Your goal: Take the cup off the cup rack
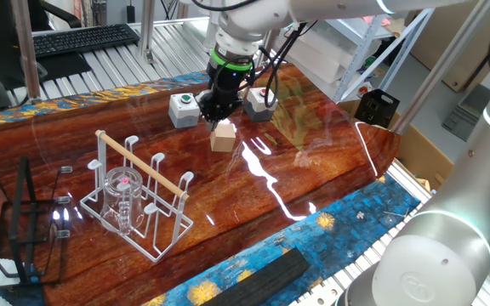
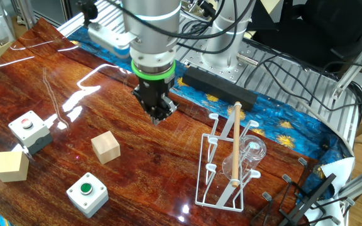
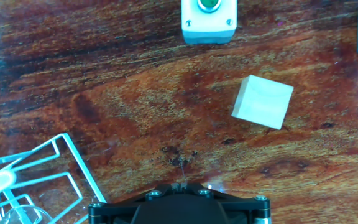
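The cup (image 1: 122,201) is a clear glass mug standing upside down over a peg inside the cup rack (image 1: 144,163), a white wire rack with a light wooden rod on top, at the table's front left. In the other fixed view the cup (image 2: 252,152) sits on the right side of the rack (image 2: 235,143). My gripper (image 1: 210,110) hovers over the table middle, well away from the rack, fingers together and empty; it also shows in the other fixed view (image 2: 159,115). In the hand view the rack (image 3: 48,163) is at the lower left, and only the gripper's tip (image 3: 180,185) shows.
A wooden cube (image 1: 223,137) lies just below the gripper. A green-button box (image 1: 184,109) and a red-button box (image 1: 260,100) stand behind it. A second cube (image 2: 11,166) lies behind the gripper. A black wire stand (image 1: 24,223) stands beside the rack. A black bar (image 1: 262,276) lies on the front edge.
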Robot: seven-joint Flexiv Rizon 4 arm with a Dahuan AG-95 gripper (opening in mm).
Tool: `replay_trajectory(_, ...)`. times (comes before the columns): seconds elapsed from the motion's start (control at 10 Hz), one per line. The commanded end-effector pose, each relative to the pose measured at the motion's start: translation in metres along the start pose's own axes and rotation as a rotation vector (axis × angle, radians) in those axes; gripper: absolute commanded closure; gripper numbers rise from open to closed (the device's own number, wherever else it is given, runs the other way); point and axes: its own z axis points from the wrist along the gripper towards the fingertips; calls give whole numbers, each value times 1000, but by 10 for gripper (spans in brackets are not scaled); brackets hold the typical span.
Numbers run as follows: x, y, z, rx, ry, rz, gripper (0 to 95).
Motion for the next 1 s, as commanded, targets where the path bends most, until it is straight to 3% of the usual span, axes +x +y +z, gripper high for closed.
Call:
replay_trajectory(0.1, 1, -1, 0, 0, 4, -3, 950)
replay_trajectory(0.4, 7, 0, 0, 1, 14, 0, 950)
replay_trajectory(0.7, 3, -1, -1, 1, 17, 4, 950)
replay_trajectory(1.0, -29, -4, 5, 3, 27, 7, 950)
